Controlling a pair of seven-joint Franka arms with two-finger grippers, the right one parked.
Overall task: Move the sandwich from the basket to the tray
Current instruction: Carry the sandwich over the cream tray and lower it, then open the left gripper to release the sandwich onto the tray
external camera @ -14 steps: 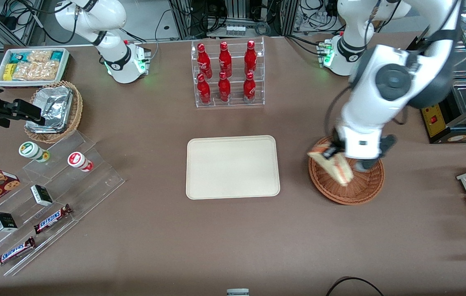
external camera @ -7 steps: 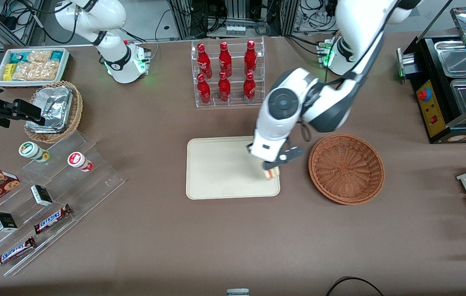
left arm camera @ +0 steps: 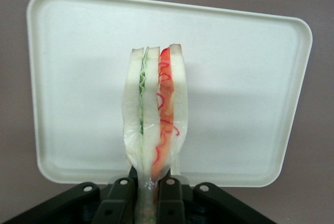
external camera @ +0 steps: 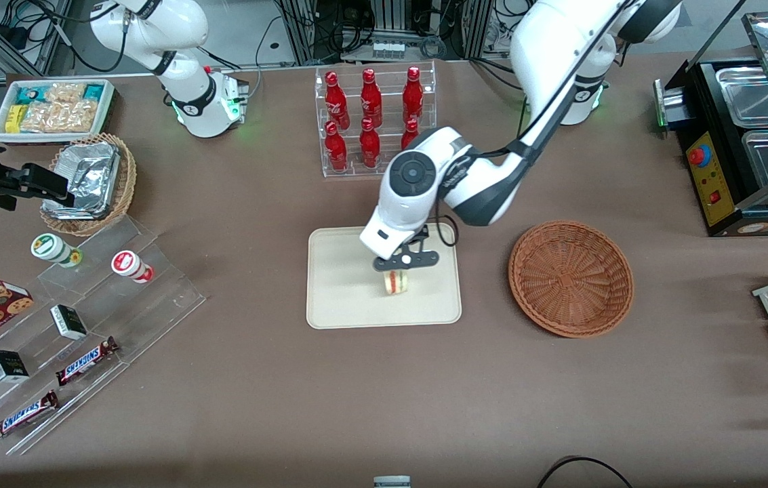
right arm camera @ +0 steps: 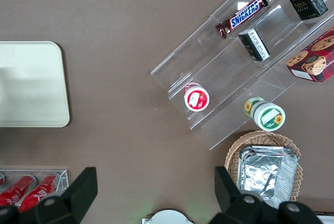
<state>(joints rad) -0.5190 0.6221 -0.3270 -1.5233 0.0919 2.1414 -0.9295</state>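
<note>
We see the gripper (external camera: 398, 266) over the middle of the tray (external camera: 336, 305), its fingers (left arm camera: 120, 199) clamped on the narrow end of the sandwich (external camera: 396, 282). The sandwich hangs below the gripper, edge-on in the wrist view, with green filling in one layer and orange-red in the other. From the front it looks close to the tray surface, though we cannot tell whether it touches. The basket (external camera: 570, 278) sits well apart from the gripper, toward the working arm's end of the table, with nothing in it.
</note>
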